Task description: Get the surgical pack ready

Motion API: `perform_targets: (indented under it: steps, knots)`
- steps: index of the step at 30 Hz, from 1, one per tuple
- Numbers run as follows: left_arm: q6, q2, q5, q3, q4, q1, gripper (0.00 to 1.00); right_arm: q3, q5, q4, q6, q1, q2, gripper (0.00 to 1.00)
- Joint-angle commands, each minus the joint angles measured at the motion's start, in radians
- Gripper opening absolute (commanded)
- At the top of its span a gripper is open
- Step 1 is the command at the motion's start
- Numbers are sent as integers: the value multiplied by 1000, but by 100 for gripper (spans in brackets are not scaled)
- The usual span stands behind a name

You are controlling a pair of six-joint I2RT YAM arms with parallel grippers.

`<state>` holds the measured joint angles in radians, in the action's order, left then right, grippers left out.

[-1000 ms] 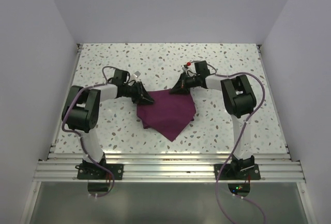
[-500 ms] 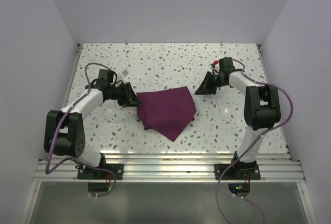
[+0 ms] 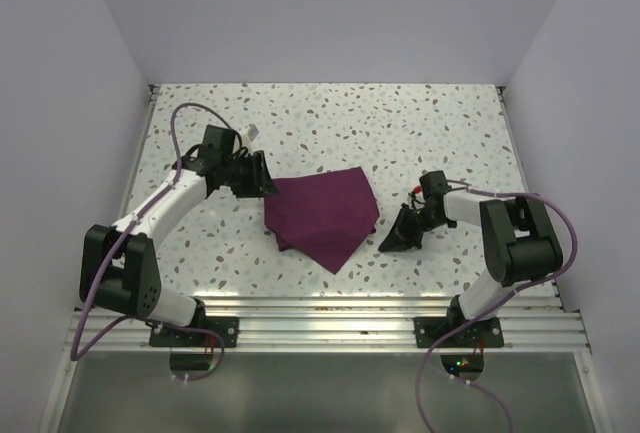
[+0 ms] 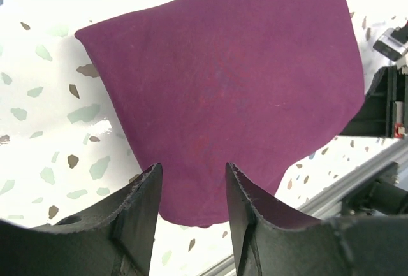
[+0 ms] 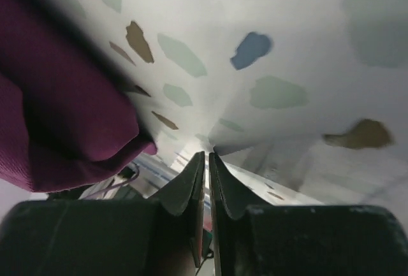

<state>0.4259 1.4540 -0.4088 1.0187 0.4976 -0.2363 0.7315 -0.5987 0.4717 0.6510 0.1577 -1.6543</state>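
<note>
The surgical pack shows as a folded plum-purple cloth bundle [image 3: 322, 215] lying mid-table, one corner pointing toward the near edge. My left gripper [image 3: 262, 181] hovers at the bundle's upper left edge, open, with nothing between its fingers. In the left wrist view the cloth [image 4: 236, 78] fills the middle of the frame beyond the left gripper [image 4: 191, 171]. My right gripper [image 3: 390, 245] sits low over the table just right of the bundle's right corner, tips aimed at the near edge. In the right wrist view the right gripper [image 5: 207, 156] is shut on nothing, with the cloth [image 5: 57, 123] bulging at its left.
The speckled table [image 3: 440, 133] is walled on the left, back and right. An aluminium rail [image 3: 320, 328] runs along the near edge by the arm bases. The right arm's black wrist [image 4: 382, 104] shows past the cloth in the left wrist view.
Both grippers left the cloth's upper corners. The left swung out and returned to the upper left edge with wider jaws. The right swung out, then toward the near edge beside the bundle.
</note>
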Motion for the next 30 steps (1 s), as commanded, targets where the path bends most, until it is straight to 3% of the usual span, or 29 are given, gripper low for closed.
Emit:
perform_targets:
  steps: [1,8,13,17,20,21,24,27,30]
  knots:
    - [2,-52,137,66,16,-43,50,-44,-59,-194,137,48,-10,11]
    - [2,-92,257,80,36,-109,53,1,-76,-467,355,134,-130,11]
    - [-22,-83,338,95,50,-199,56,225,-59,-420,334,135,-298,12]
    - [-41,-24,441,133,76,-293,59,524,-33,-270,280,135,-433,14]
    - [-44,45,492,190,82,-366,60,679,-21,-126,222,122,-501,24]
    - [-41,66,501,205,94,-377,61,687,-6,-105,196,103,-496,34]
    - [-39,167,533,298,148,-425,61,637,71,-32,112,66,-420,56]
    - [-23,273,588,405,224,-483,62,563,112,50,0,14,-351,69]
    - [19,368,646,492,324,-529,62,465,119,68,-66,-23,-273,76]
